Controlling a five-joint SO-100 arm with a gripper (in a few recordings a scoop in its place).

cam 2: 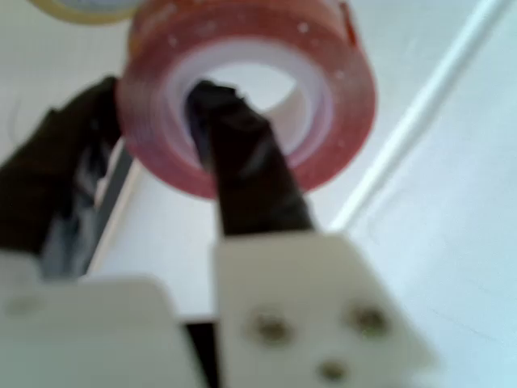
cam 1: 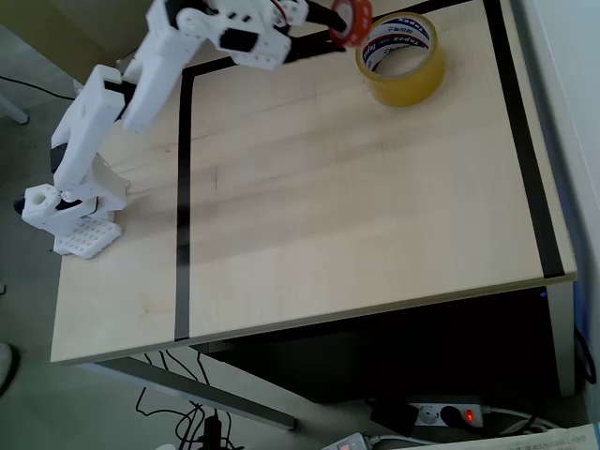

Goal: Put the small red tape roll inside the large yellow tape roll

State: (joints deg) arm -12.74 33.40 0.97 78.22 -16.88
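Gripper (cam 1: 339, 21) pinching small red tape roll (cam 1: 352, 21) by its wall: wrist view shows one black finger (cam 2: 242, 174) through roll's pale core, other finger (cam 2: 60, 174) outside on left, roll (cam 2: 246, 93) held on edge at fingertips. Overhead view: white arm (cam 1: 150, 70) stretched toward table's far edge, roll lifted off wooden table (cam 1: 356, 216). Large yellow tape roll (cam 1: 401, 58) lies flat on table just right of gripper, hole up, close to red roll. Black tape lines (cam 1: 183, 197) frame tabletop.
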